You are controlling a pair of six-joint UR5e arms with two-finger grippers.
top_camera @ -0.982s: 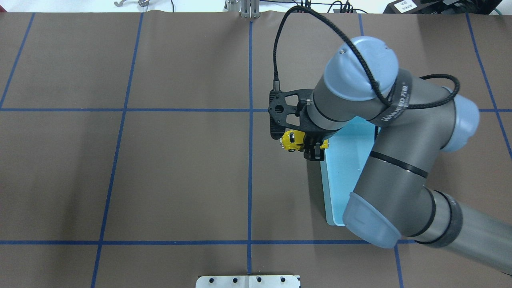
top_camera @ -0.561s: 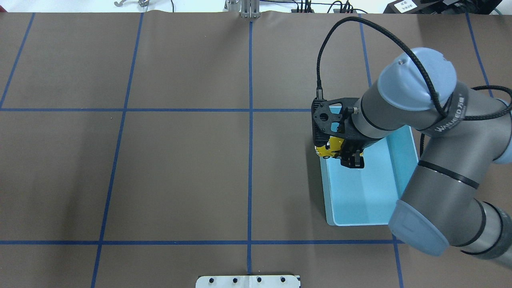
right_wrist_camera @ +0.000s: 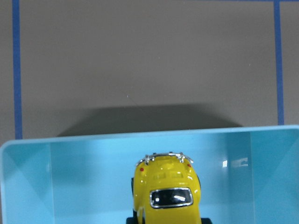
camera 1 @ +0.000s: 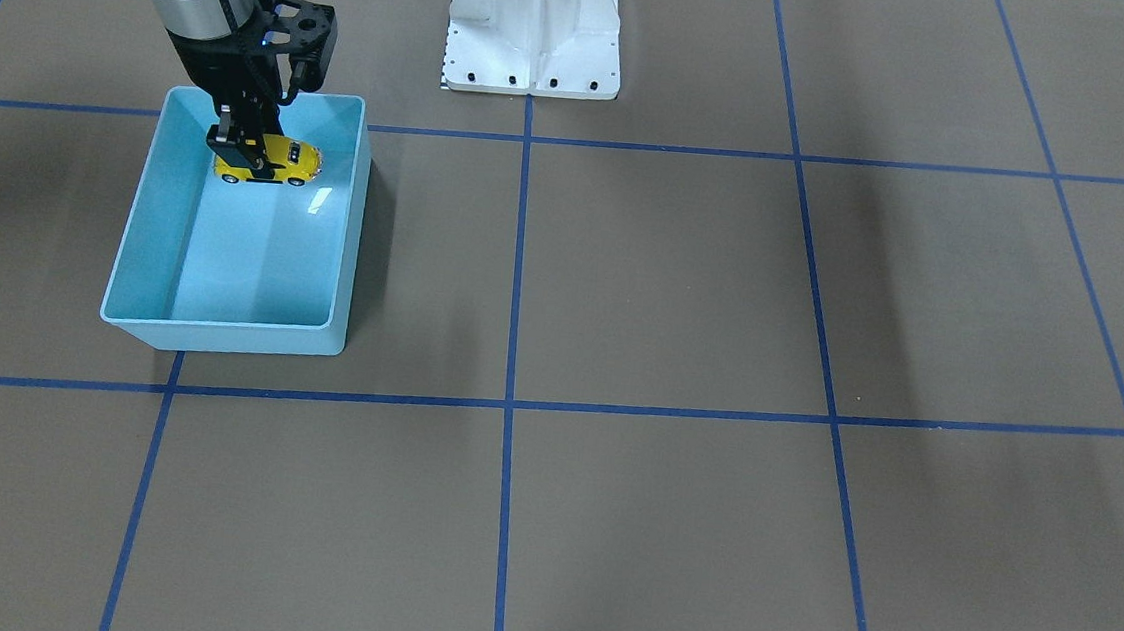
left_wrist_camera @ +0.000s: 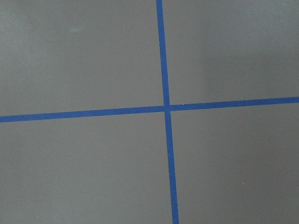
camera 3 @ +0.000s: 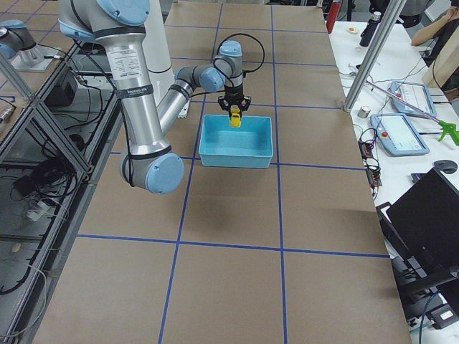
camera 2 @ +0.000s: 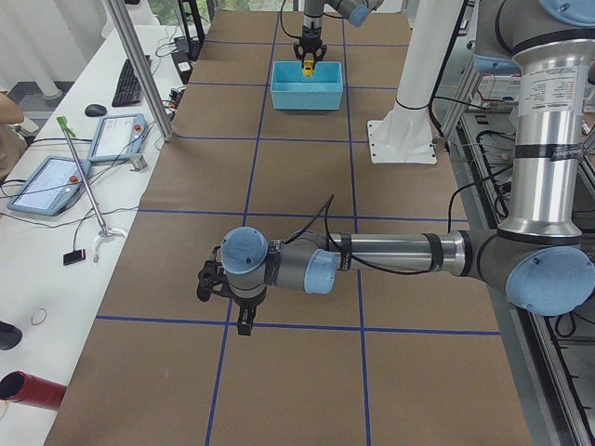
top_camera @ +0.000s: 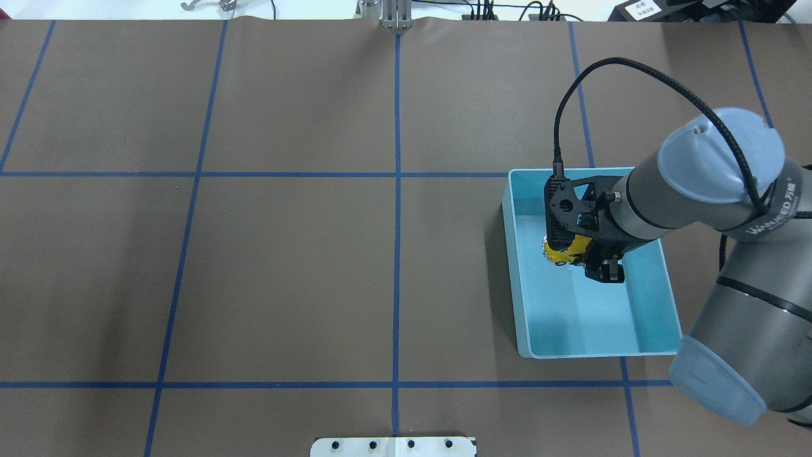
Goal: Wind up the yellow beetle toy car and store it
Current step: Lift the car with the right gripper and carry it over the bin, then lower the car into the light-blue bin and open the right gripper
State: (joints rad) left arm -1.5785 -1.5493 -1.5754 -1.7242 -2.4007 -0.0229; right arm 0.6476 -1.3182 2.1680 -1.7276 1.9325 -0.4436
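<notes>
Brown table cover [top_camera: 285, 273] with blue tape grid [top_camera: 397, 254], white mounting pedestal [camera 1: 535, 23], side-bench tablet [camera 2: 42, 181], keyboard [camera 2: 125, 82]

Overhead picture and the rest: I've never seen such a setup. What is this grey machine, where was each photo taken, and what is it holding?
These are two robot arms at one table covered in brown matting with blue tape lines. The overhead view looks down from behind the robot; the front view faces it across the table; two side views look along the table from its ends; two small cameras ride on the wrists. The right gripper has its fingers closed on the yellow beetle toy car, holding it above the light blue bin. The left gripper hangs over the matting far from the bin; its fingers are too small to judge.
</notes>
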